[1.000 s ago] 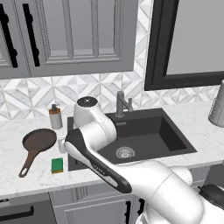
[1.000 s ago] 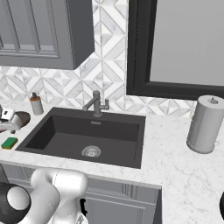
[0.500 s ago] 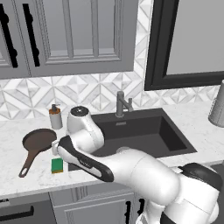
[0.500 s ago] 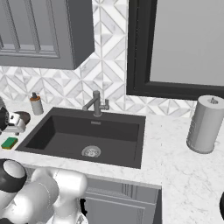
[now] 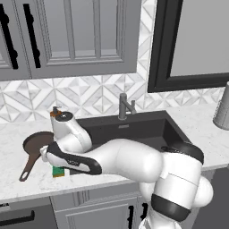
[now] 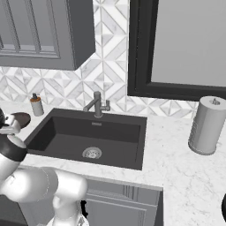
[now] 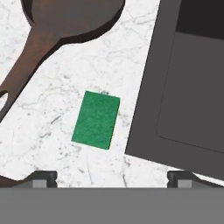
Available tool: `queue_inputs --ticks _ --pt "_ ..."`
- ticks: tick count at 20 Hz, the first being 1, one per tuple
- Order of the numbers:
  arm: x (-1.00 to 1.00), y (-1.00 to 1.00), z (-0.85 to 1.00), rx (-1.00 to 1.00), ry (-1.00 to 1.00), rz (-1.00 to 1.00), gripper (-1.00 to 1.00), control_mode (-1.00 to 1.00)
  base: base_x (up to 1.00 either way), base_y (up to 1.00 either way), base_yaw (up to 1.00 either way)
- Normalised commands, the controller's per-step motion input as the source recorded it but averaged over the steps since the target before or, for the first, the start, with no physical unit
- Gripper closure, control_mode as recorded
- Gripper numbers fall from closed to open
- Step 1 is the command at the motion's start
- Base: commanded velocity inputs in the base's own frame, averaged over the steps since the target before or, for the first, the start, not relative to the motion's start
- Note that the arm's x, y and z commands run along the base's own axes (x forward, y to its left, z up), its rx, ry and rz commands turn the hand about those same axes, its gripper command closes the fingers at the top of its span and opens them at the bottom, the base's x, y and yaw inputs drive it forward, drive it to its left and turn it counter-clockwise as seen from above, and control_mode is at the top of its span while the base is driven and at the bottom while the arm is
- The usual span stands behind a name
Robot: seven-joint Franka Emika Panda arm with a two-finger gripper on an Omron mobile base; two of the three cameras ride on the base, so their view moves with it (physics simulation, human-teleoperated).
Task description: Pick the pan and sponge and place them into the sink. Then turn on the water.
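Gripper hangs with its fingers spread wide and empty above the marble counter. Just past the tips lies the green sponge, flat, between the pan on its left and the black sink on its right, touching neither. Farther back, the grey faucet stands at the sink's far edge.

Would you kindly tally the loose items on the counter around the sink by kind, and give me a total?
Pan: 1
Sponge: 1
Soap bottle: 1
Paper towel roll: 1
Total: 4
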Motion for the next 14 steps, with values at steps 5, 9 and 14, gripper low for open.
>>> queue_inputs --ticks 5,9,14 --pt "0.04 0.08 -0.30 -0.10 0.04 0.00 -1.00 -1.00 0.00 0.00 0.00" --pt "0.08 0.00 -0.28 -0.04 0.01 0.00 -1.00 -1.00 0.00 0.00 0.00" --pt "0.20 0.00 -0.26 0.00 0.00 0.00 -1.00 -1.00 0.00 0.00 0.00"
